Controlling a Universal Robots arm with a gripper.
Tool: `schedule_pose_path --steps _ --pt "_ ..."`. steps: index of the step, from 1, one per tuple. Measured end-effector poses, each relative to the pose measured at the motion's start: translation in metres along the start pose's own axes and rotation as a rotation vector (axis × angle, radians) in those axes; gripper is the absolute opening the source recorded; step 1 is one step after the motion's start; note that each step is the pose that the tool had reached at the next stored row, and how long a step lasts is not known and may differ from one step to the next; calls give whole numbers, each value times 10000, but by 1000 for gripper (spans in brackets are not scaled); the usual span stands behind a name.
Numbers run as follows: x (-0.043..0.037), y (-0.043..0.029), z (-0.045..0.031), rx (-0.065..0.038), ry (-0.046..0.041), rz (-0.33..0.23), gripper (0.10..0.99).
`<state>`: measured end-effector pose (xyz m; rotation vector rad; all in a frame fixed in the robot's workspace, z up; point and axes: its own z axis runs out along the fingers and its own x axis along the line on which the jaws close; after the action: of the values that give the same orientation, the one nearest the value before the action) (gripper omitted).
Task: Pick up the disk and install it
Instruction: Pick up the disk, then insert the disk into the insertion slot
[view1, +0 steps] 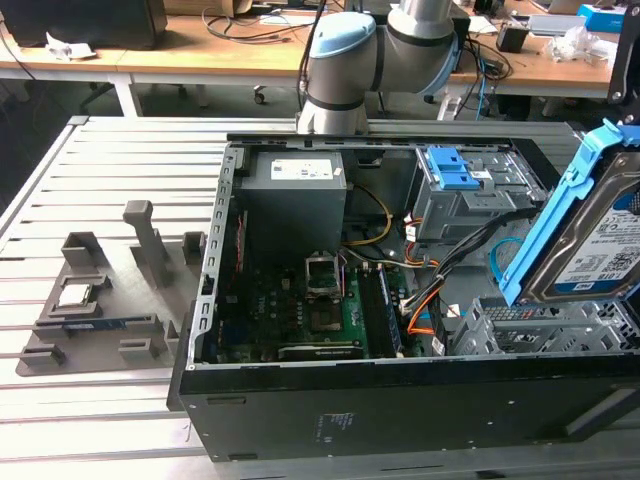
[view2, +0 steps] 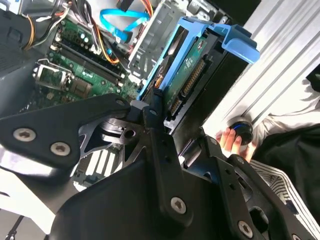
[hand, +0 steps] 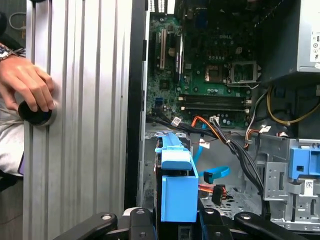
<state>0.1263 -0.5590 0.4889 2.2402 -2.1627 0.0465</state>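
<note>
- The end effector is shut tight on the disk. One black finger sits on each side of it, pressing on the blue rails.
- The disk sticks straight out from the end effector. Its long way points away from the fingers and down toward the open computer case.
- In the exterior view the disk is up in the air and tilted, at the exterior view's right. It is not lying flat.
- Just under it is a grey metal cage in the corner of the case. The low end of the disk is near the cage, but I cannot tell if they touch.
- Cables are close to that spot: a flat blue cable, an orange cable and a thick black bunch. They lie beside the cage and could get in the way.
- A taller grey bay with a blue latch stands just behind the cage. It is near the disk too.
- Deeper in the case are the green board and a grey power box, well apart from the disk.
- A person's hand rests on a round black knob on the bench, outside the case wall.
- Far off at the exterior view's left, a grey tray holds a small chip.
- The arm stands behind the case.
</note>
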Motion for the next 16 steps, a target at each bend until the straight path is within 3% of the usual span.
schedule_pose_path --steps 5,16 --pt "-37 -174 57 -12 -1 -23 361" --pt "-38 -190 64 -12 -2 -23 361"
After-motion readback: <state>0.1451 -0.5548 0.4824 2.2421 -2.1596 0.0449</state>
